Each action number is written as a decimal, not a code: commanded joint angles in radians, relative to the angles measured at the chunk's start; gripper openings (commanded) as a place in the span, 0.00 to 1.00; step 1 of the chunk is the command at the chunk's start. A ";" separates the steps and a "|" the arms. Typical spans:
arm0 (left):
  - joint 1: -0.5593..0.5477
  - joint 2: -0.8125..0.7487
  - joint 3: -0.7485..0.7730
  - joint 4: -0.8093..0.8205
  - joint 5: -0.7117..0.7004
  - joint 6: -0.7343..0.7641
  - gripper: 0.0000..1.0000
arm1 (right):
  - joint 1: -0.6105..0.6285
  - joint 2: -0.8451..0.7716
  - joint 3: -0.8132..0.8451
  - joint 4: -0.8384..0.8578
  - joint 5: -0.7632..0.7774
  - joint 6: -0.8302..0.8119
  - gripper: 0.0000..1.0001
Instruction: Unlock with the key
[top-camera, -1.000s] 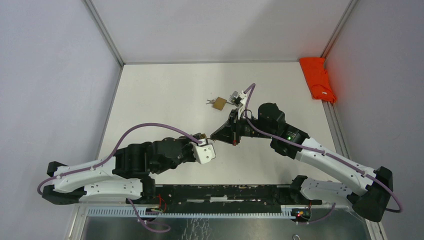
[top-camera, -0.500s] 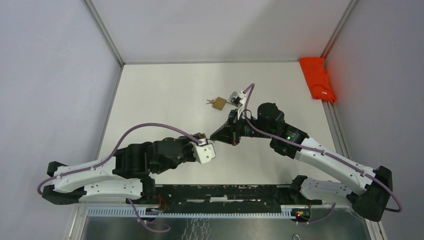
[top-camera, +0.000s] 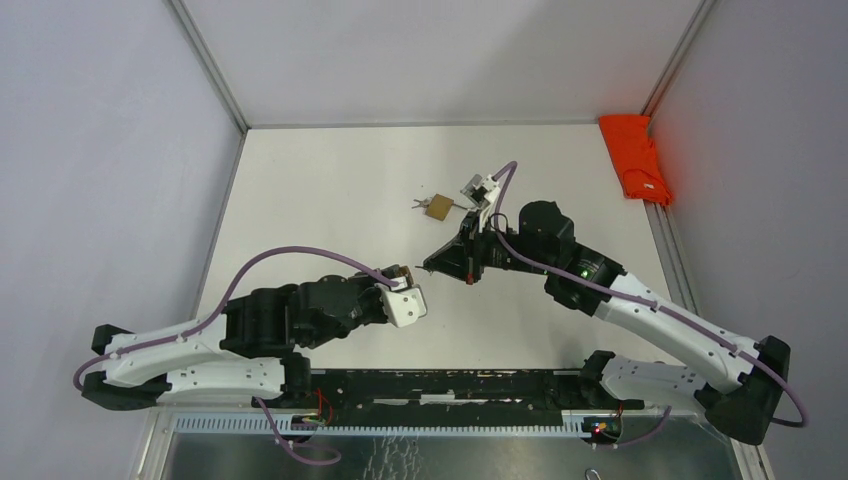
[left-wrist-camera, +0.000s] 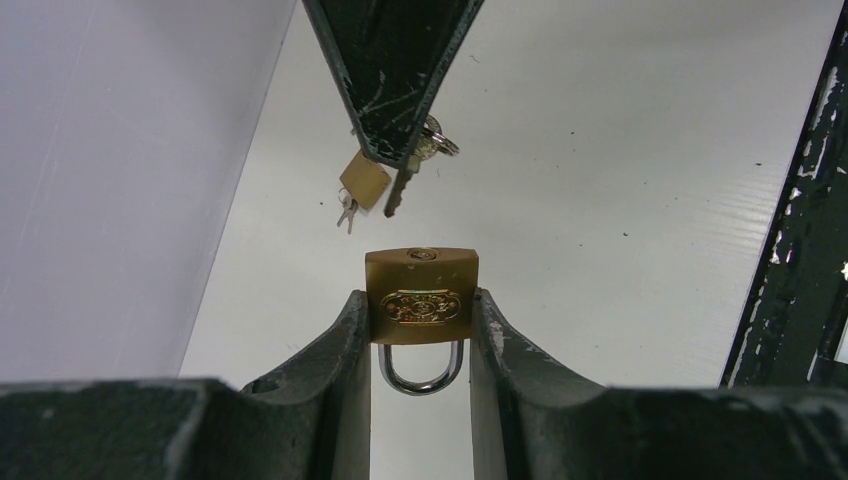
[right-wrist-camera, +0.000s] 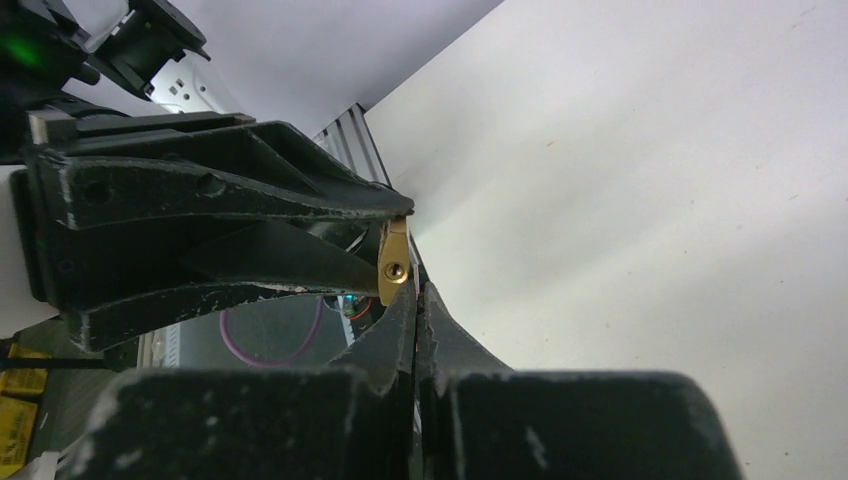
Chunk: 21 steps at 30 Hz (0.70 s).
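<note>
Padlock sits clamped between the fingers of the left gripper, held above the near middle of the table, shackle toward the wrist and keyway end facing away. Right gripper, pinched shut on the key, hovers just beyond it, with the blade apart from the lock and slightly off line with the keyway. A clean insertion calls for squaring blade to keyway, then a straight push against a firm left arm. The left wrist camera shows key, gap and a second padlock lying farther off (its own keys attached). The right wrist camera shows the keyway face-on but apparently hides the blade behind its closed fingers.
</note>
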 joint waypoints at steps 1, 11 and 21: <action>-0.006 -0.009 0.005 0.060 -0.008 0.010 0.02 | 0.001 -0.020 0.049 0.004 0.022 -0.019 0.00; -0.005 0.002 0.007 0.075 -0.015 0.026 0.02 | 0.004 0.008 0.031 0.040 -0.065 0.008 0.00; -0.006 0.006 0.016 0.075 -0.014 0.027 0.02 | 0.008 0.020 0.015 0.061 -0.086 0.020 0.00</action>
